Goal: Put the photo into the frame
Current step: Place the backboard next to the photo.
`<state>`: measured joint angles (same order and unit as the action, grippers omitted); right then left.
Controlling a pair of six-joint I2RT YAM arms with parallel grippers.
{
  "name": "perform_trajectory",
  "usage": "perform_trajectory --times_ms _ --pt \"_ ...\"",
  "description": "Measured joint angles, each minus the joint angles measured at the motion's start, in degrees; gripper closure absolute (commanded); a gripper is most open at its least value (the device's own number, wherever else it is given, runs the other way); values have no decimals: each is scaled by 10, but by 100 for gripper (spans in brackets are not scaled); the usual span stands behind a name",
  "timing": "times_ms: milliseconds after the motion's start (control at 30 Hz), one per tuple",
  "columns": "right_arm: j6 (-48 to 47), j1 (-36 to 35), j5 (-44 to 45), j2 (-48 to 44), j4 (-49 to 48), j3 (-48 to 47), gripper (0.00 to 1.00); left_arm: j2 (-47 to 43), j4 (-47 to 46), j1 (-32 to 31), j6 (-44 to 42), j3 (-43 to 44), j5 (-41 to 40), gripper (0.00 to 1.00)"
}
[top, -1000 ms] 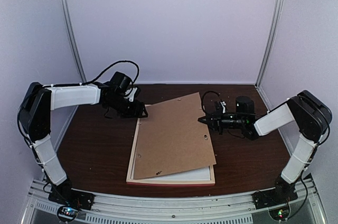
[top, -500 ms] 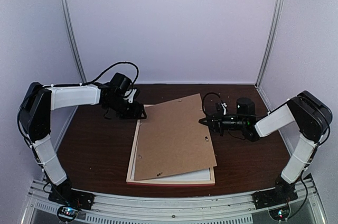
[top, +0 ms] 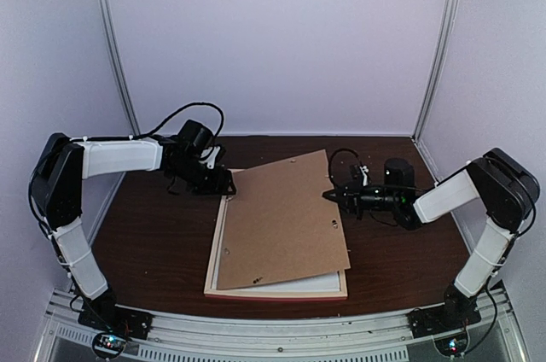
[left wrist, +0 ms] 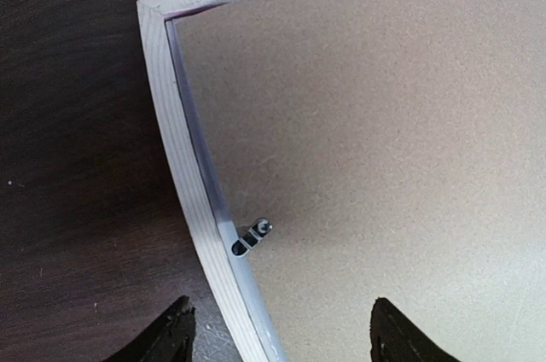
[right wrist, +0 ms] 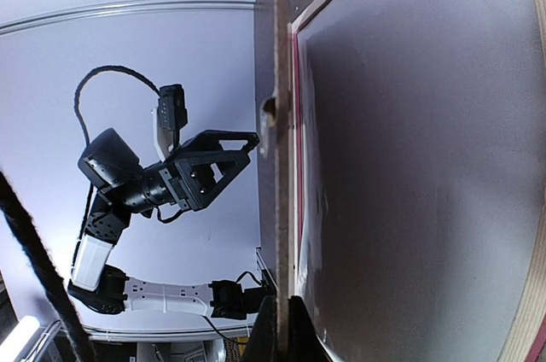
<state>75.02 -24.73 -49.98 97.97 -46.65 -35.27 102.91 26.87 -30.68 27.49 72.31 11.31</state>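
Only the plain brown cardboard backing board point(top: 281, 221) has shifted since a second ago: its right edge sits a touch further right and its left edge has swung slightly across the frame's far-left corner. It lies askew on the large rectangular frame point(top: 215, 251), with its thin pink rim and pale wood back facing up on the dark table point(top: 145, 242).

Both arms look almost unmoved. The right gripper point(top: 328, 195) is pressed together on the board's right edge. The right wrist view shows that edge pinched between its fingers and held clear of the frame below. The left gripper point(top: 220, 179) hangs spread over the frame's far-left corner, holding nothing. From its wrist camera, its fingers straddle the wooden rail beside a small metal turn tab point(left wrist: 252, 238).

A pale sheet point(top: 320, 283) shows inside the frame under the board's near edge. The photo itself cannot be made out, so whether it is seated I cannot tell. My reading is that the board is being nudged square so it can drop into the recess.
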Motion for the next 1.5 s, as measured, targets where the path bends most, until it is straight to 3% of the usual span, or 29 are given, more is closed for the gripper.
perform_trajectory --times_ms 1500 --pt "19 -9 11 59 -75 8 100 8 0 0 -1 -12 -8 29"
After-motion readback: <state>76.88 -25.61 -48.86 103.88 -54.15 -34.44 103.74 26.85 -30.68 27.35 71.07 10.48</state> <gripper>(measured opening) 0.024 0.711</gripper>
